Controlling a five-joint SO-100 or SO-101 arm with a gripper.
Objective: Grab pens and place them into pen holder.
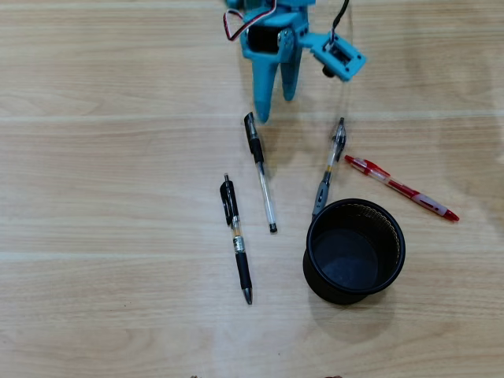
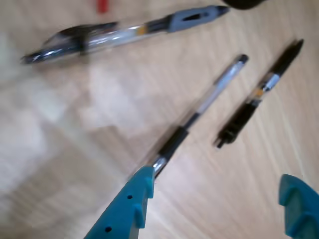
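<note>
Four pens lie on the wooden table. In the overhead view the clear pen with a black cap (image 1: 261,171) sits just below my gripper (image 1: 276,107). The black pen with an amber window (image 1: 236,240) is lower left, the grey-clear pen (image 1: 329,165) is to the right, and the red pen (image 1: 402,187) is far right. The black mesh pen holder (image 1: 319,279) stands upright and empty beside the grey-clear pen's tip. In the wrist view my gripper (image 2: 217,186) is open with nothing between its fingers, and the left fingertip (image 2: 142,181) is at the cap end of the clear pen (image 2: 209,97).
The wrist view also shows the black pen (image 2: 259,92) right of the clear one, the grey-clear pen (image 2: 124,32) across the top, and a sliver of the red pen (image 2: 102,5). Bare wood lies left of the pens and below the holder.
</note>
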